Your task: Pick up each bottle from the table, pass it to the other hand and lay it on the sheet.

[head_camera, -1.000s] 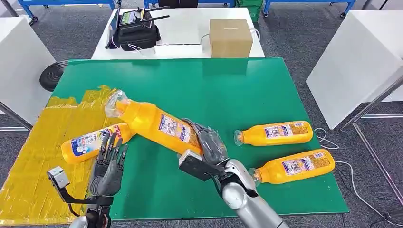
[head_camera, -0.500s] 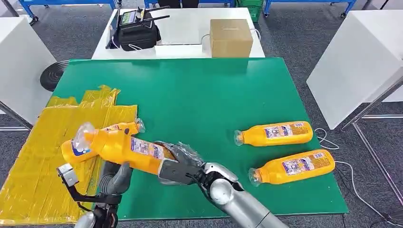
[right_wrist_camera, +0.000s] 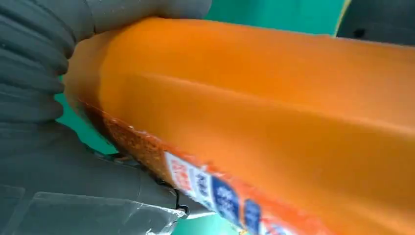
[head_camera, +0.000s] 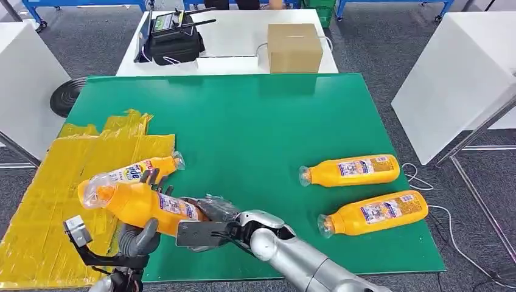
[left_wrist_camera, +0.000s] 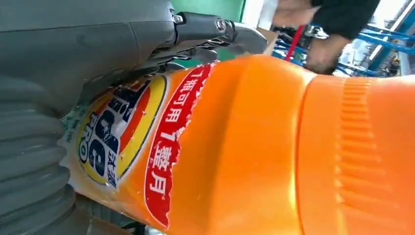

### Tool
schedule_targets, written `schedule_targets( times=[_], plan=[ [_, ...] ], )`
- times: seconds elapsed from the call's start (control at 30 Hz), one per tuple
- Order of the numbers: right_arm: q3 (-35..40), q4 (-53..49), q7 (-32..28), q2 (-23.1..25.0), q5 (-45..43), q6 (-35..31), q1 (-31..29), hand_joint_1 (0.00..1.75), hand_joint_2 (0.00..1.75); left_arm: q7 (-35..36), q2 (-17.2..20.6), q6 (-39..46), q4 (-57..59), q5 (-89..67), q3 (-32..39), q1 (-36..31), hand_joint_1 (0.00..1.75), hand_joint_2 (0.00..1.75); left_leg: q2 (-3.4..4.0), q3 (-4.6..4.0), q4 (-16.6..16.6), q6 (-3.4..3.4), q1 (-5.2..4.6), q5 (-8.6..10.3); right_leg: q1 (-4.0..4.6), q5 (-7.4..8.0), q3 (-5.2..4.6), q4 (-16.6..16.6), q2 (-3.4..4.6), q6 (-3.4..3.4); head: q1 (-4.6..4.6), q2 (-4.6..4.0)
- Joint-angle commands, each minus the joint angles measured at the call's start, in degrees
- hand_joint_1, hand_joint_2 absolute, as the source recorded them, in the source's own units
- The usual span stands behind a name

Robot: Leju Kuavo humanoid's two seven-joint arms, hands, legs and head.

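My right hand [head_camera: 210,220] grips an orange bottle [head_camera: 143,204] by its base and holds it low over the table's front left, cap pointing left over the yellow sheet [head_camera: 52,176]. My left hand [head_camera: 141,234] is under the bottle's middle, thumb in front. Its fingers [head_camera: 151,180] stand straight up behind it, not curled round. Up close the bottle [left_wrist_camera: 254,147] lies against the left hand [left_wrist_camera: 73,39]. The right hand [right_wrist_camera: 39,73] wraps the bottle [right_wrist_camera: 269,107]. A second bottle [head_camera: 141,169] lies on the sheet. Two more bottles [head_camera: 350,171] [head_camera: 374,213] lie on the green table [head_camera: 255,121] at the right.
Behind the green table a white table carries a cardboard box [head_camera: 295,47] and a black bag [head_camera: 176,39]. White panels stand at both sides. A person's arm [left_wrist_camera: 333,29] is in the left wrist view's background.
My right hand has carried the bottle left and down to the left hand. The left hand's fingers have come up behind the bottle.
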Motion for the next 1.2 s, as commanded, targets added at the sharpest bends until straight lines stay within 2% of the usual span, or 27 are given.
schedule_targets(
  times=[0.03, 0.17, 0.4, 0.9, 1.03, 1.2],
  plan=[
    [12.25, 7.99, -3.43, 0.47, -0.36, 3.01, -2.32, 1.75, 1.75, -1.69, 0.44, -1.94, 2.81, -1.06, -3.89, -5.65, 1.75, 1.75, -0.26, 0.17, -0.12, -0.01, 0.04, 0.01, 0.05, -0.07, 0.28, -0.14, -0.33, -0.02, -0.02, 0.0],
    [12.06, 4.34, 0.73, 0.63, -0.56, 1.72, 0.15, 1.75, 1.75, -0.88, 0.0, -0.85, 1.63, -1.8, -4.02, -6.37, 1.75, 1.75, -0.28, 0.15, -0.09, -0.02, 0.05, 0.0, 0.06, -0.09, 0.27, -0.11, -0.36, -0.03, 0.0, 0.0],
    [12.02, 6.27, -1.08, -0.22, -0.67, 1.42, -0.22, 1.75, 1.75, -2.42, 0.49, -1.66, 2.9, -2.17, -3.61, -5.3, 1.75, 1.75, -0.24, 0.12, -0.09, -0.02, 0.02, 0.03, 0.03, -0.06, 0.19, -0.12, -0.32, -0.01, 0.0, 0.0],
    [12.13, 6.28, -1.18, 0.37, -0.57, 1.38, -0.31, 1.75, 1.75, -2.31, 0.22, -1.63, 2.63, -2.3, -3.66, -5.83, 1.75, 1.75, -0.24, 0.21, -0.12, -0.02, 0.05, 0.0, 0.07, -0.1, 0.31, -0.16, -0.42, -0.02, 0.0, 0.0],
    [12.11, 4.42, 1.39, 1.17, -1.02, 2.01, -0.21, 1.75, 1.75, -0.86, -0.27, -0.01, 1.64, -2.78, -3.97, -7.43, 1.75, 1.75, -0.18, 0.03, -0.02, -0.02, 0.03, 0.02, 0.04, -0.07, 0.1, -0.05, -0.33, -0.02, 0.0, 0.0],
    [11.81, 5.8, 0.14, 0.17, -1.23, 1.37, -0.37, 1.75, 1.75, -2.24, 0.25, 1.19, 2.87, -4.07, -3.37, -6.97, 1.75, 1.75, -0.26, 0.13, -0.07, -0.03, 0.05, 0.01, 0.07, -0.09, 0.24, -0.11, -0.43, -0.03, -0.02, 0.0]
  ],
)
